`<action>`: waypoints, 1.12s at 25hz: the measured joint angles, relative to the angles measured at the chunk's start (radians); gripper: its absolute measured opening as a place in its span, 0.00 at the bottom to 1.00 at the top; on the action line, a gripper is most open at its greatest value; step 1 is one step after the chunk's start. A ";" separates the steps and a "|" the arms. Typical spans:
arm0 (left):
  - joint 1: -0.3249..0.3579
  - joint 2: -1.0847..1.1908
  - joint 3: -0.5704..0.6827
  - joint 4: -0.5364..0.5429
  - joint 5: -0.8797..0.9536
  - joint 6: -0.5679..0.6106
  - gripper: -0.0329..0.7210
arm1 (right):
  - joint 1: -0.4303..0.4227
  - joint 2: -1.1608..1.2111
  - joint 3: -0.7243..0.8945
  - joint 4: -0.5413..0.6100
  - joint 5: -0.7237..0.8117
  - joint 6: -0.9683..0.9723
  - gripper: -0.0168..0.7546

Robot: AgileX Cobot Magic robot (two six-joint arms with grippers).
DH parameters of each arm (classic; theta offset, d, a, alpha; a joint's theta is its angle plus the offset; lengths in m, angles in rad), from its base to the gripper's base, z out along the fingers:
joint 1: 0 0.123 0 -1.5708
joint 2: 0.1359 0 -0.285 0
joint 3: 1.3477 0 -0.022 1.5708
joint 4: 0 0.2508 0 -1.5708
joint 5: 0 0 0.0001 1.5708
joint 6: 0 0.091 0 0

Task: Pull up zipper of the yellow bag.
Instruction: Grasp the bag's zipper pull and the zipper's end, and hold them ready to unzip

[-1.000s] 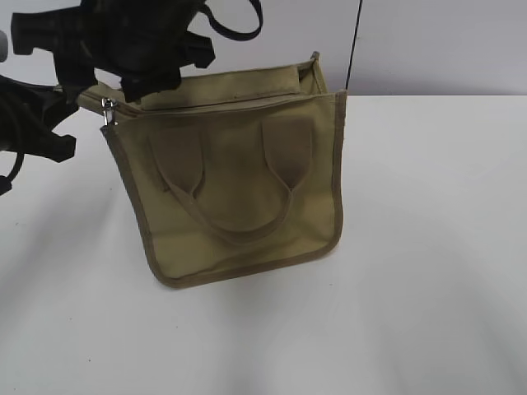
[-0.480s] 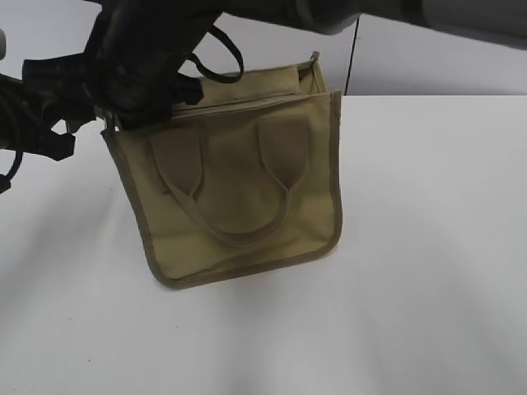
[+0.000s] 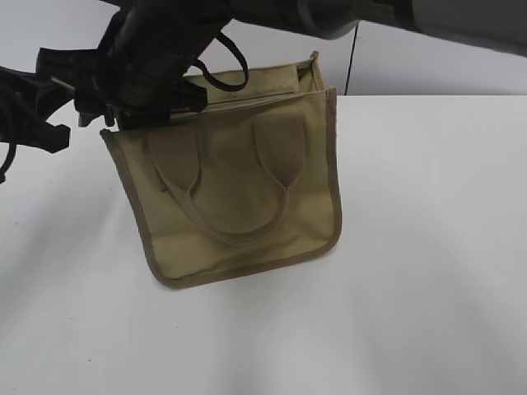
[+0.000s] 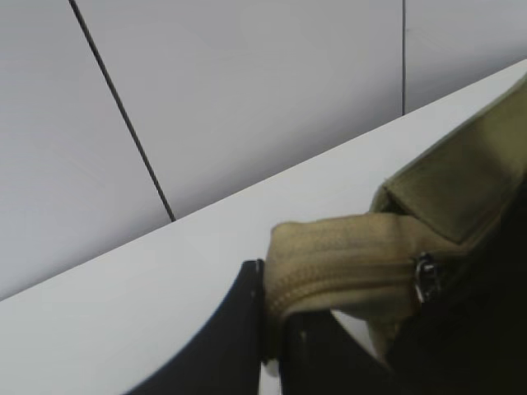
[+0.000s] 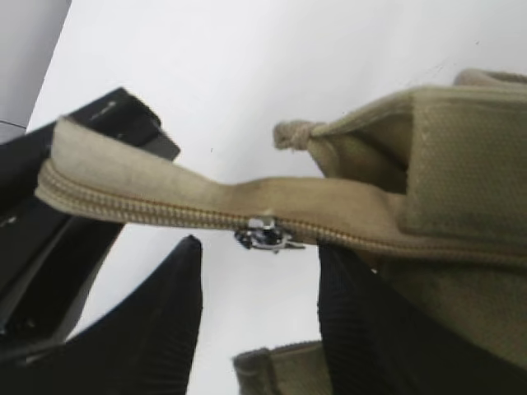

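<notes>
Right tool (image 5: 259,304) stood open, fingers straddling the zipper (image 5: 265,236) pull, which hung just at its 12 o'clock. Zipper line ran 9-to-3 across the gap. Left tool (image 4: 272,329) clamped the tape's end at the yellow bag (image 3: 239,189)'s upper-left corner on the desk (image 3: 428,247).

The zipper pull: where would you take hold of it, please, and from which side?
Grip the small metal tab hanging under the zipper tape, coming down from above at a slant with a finger on either side. The right hand is open above it; the left hand holds the tape end.
</notes>
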 joint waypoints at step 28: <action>0.000 -0.005 0.000 0.008 0.004 -0.020 0.05 | -0.048 -0.115 0.001 0.106 0.139 -0.242 0.00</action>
